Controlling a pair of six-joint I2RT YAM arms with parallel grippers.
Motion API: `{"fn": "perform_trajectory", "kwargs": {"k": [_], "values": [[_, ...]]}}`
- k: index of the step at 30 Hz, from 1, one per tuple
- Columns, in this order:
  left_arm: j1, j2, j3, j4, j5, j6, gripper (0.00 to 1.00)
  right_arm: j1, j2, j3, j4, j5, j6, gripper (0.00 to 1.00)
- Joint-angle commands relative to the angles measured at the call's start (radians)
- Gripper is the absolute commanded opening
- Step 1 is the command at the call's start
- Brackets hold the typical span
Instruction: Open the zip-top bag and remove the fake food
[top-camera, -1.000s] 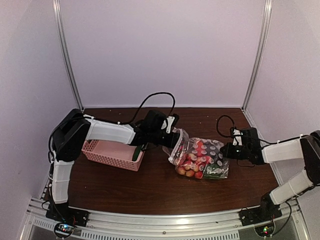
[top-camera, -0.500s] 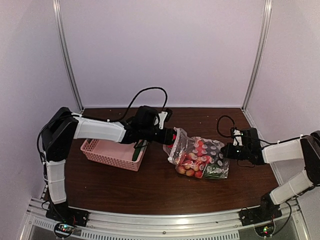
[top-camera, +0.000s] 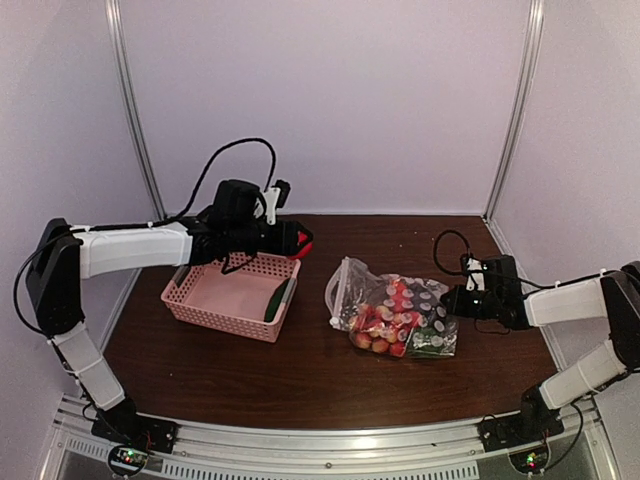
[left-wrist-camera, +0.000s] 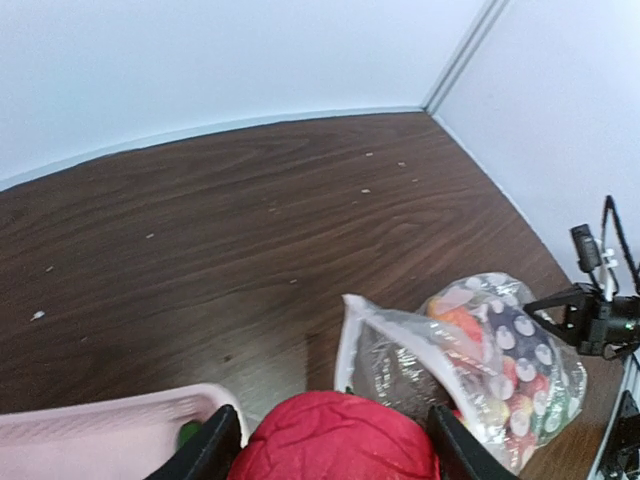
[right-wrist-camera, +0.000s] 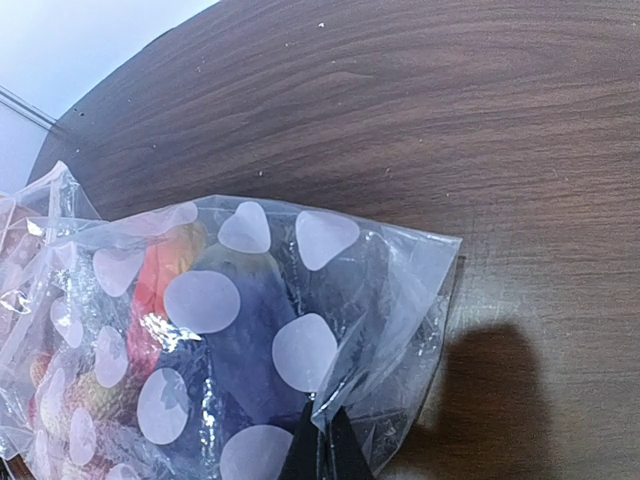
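The zip-top bag (top-camera: 395, 315) lies mid-table, clear with white dots, its mouth gaping toward the left. Fake food (top-camera: 385, 325), red, orange and dark pieces, shows through the plastic. My left gripper (top-camera: 300, 243) hovers over the far right corner of the pink basket, shut on a red wrinkled piece of fake food (left-wrist-camera: 335, 425) that fills the space between its black fingers (left-wrist-camera: 215, 450). The bag's open mouth (left-wrist-camera: 400, 335) lies just beyond it. My right gripper (right-wrist-camera: 322, 450) is shut on the bag's right corner (right-wrist-camera: 400, 330), pinching the plastic low on the table.
A pink perforated basket (top-camera: 215, 300) stands left of the bag, with a green piece (top-camera: 280, 300) lying against its right wall. The booth's white walls close in at the back and on both sides. The right arm's black cable (top-camera: 445, 250) loops over the table.
My left arm has drawn back to the left and upward from the bag's mouth, carrying the red piece to above the basket. The right gripper has stayed put on the bag's corner.
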Motion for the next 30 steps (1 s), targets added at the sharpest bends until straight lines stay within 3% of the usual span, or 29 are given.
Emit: {"fn": "perform_trajectory", "kwargs": {"k": [1, 8, 23, 30], "values": [[0.067, -0.086, -0.091, -0.108, -0.118, -0.002, 0.48, -0.006, -0.009, -0.006, 0.001, -0.034, -0.015, 0.0], [0.166, -0.106, -0.19, -0.186, -0.215, 0.003, 0.49, -0.006, -0.025, 0.032, -0.048, -0.065, -0.045, 0.0], [0.18, 0.063, -0.185, -0.16, -0.152, 0.014, 0.55, -0.006, -0.072, -0.007, 0.005, -0.113, -0.044, 0.0], [0.18, 0.066, -0.178, -0.174, -0.142, 0.014, 0.73, -0.005, -0.053, -0.006, 0.001, -0.113, -0.058, 0.0]]}}
